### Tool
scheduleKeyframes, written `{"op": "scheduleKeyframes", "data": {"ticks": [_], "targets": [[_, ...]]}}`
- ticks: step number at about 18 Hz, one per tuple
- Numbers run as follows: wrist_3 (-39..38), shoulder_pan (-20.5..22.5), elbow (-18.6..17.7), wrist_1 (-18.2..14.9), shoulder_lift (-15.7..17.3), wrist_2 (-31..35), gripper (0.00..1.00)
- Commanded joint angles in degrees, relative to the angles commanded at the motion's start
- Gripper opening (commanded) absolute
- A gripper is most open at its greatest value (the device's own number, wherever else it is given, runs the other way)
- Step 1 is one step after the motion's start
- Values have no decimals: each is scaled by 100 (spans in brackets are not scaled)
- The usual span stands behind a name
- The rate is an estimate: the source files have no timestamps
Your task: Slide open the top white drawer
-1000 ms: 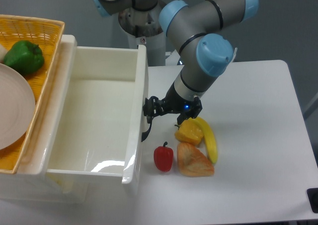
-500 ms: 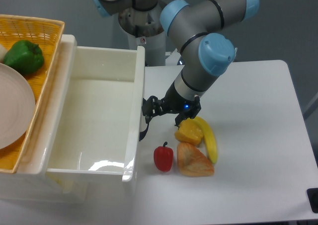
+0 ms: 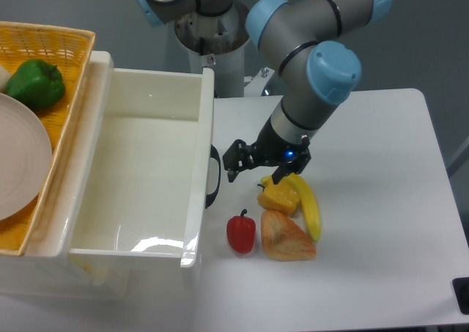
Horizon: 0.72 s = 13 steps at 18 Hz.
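The top white drawer (image 3: 199, 200) stands pulled far out of the cabinet, its deep cream interior bare. Its curved black handle (image 3: 214, 176) shows on the front face, pointing toward the table. My gripper (image 3: 235, 162) hangs just right of the handle, a small gap away, open with nothing between its fingers. The arm reaches down to it from the upper right.
A yellow wicker basket (image 3: 69, 42) on the cabinet top holds a green pepper (image 3: 35, 84) and a pale plate (image 3: 18, 163). Right of the drawer front lie a red pepper (image 3: 241, 232), a yellow pepper (image 3: 278, 196), a banana (image 3: 309, 207) and an orange wedge (image 3: 286, 238).
My gripper has let go of the black handle and drawn back to the right. The drawer front shifted a little to the left early on, then stayed still.
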Motion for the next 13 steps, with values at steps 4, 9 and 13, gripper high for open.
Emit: {"op": "scheduleKeyframes", "data": {"ticks": [4, 9, 13], "targets": [[1385, 0, 44, 44, -26, 423, 100], [2698, 0, -132, 623, -53, 985, 100], [2936, 88, -114, 686, -114, 986, 100]]}}
